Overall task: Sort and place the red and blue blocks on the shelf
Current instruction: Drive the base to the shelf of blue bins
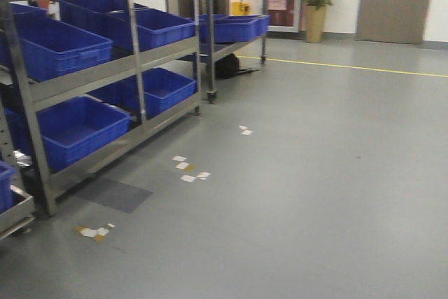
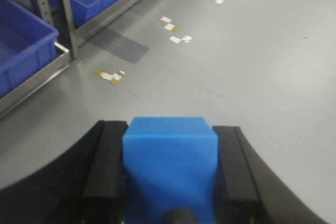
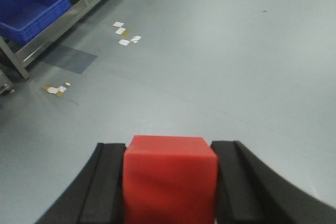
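My left gripper (image 2: 170,129) is shut on the blue block (image 2: 170,161), a matte cube held between its black fingers (image 2: 107,161) above the grey floor. The red block (image 3: 170,177) sits clamped the same way in my right gripper (image 3: 170,148). The shelf (image 1: 84,82), a tiered steel rack, stands at the left of the front view, its lower tier showing as shelf (image 2: 47,74) and shelf (image 3: 31,51) in the wrist views. Neither arm shows in the front view.
Large blue bins (image 1: 77,127) fill the rack's tiers. A second wheeled rack (image 1: 234,29) stands farther back. Tape scraps (image 1: 189,169) dot the grey floor. A potted plant (image 1: 316,5), a door (image 1: 395,1) and a yellow floor line (image 1: 350,66) lie at the far end.
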Robot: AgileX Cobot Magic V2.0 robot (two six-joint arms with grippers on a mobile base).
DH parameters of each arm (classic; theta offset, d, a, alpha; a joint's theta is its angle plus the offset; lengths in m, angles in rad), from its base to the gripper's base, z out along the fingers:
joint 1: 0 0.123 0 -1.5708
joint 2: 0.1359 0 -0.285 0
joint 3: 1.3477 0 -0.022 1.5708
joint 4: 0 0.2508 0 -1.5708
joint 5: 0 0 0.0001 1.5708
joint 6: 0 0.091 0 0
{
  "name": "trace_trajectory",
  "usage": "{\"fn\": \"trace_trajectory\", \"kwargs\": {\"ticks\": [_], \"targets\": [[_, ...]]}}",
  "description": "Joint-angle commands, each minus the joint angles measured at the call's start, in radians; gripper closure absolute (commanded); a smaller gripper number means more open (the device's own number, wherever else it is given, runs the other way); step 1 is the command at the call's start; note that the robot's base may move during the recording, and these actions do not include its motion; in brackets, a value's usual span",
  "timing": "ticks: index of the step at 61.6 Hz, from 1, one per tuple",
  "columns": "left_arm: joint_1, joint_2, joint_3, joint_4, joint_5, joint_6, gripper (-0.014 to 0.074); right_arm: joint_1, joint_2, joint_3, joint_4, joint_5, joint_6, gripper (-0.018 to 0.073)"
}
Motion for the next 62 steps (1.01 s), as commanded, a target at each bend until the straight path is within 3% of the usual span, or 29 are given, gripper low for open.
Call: {"fn": "trace_trajectory", "kwargs": {"ticks": [1,62], "targets": [[0.000,0.002,-0.037,0.005,-0.086,-0.005,0.0470,-0.007,-0.004,-0.028,-0.008,-0.081,-0.008,0.0502],[0.000,0.008,-0.037,0.005,-0.086,-0.005,0.0470,-0.007,-0.004,-0.028,-0.008,-0.081,-0.008,0.0502]]}}
